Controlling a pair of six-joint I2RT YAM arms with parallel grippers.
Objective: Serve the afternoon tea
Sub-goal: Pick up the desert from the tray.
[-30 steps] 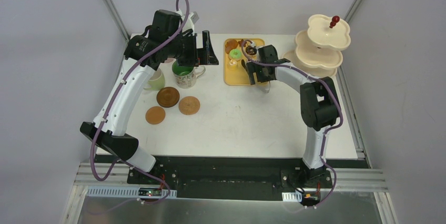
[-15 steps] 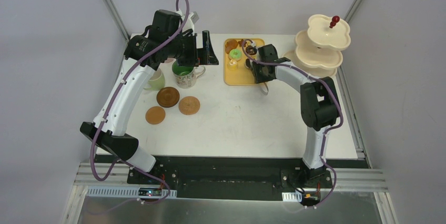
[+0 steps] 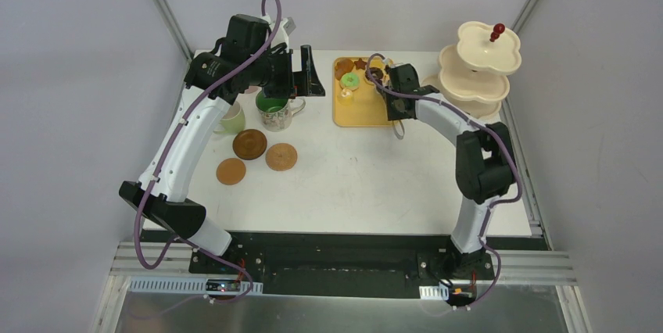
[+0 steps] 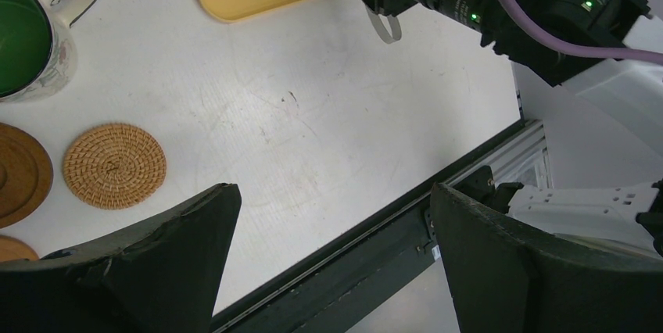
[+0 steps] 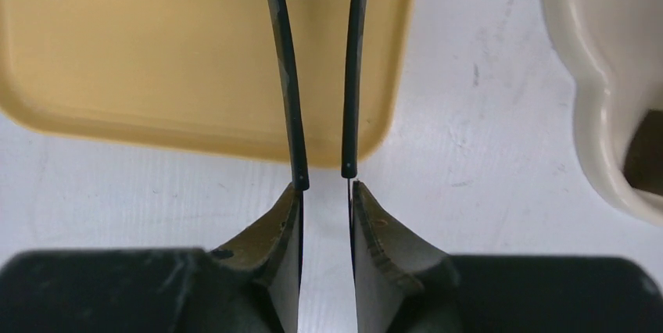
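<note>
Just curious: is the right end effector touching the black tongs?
Touching. The right wrist view shows the right end effector clamped on both arms of the tongs, no gap.

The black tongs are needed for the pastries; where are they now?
In the right wrist view, the black tongs are gripped by the right gripper, their arms reaching over the yellow tray, with the cream stand to the right.

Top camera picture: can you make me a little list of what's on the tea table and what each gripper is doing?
Tray: yellow tray, toy pastries at its far end
Stand: three-tier stand, far right
Coasters: three coasters, bare, near left
Mugs: green-lined mug and cream mug, not on coasters
Left gripper: open, holding nothing, near the mugs
Right gripper: shut on black tongs reaching over the tray
</note>
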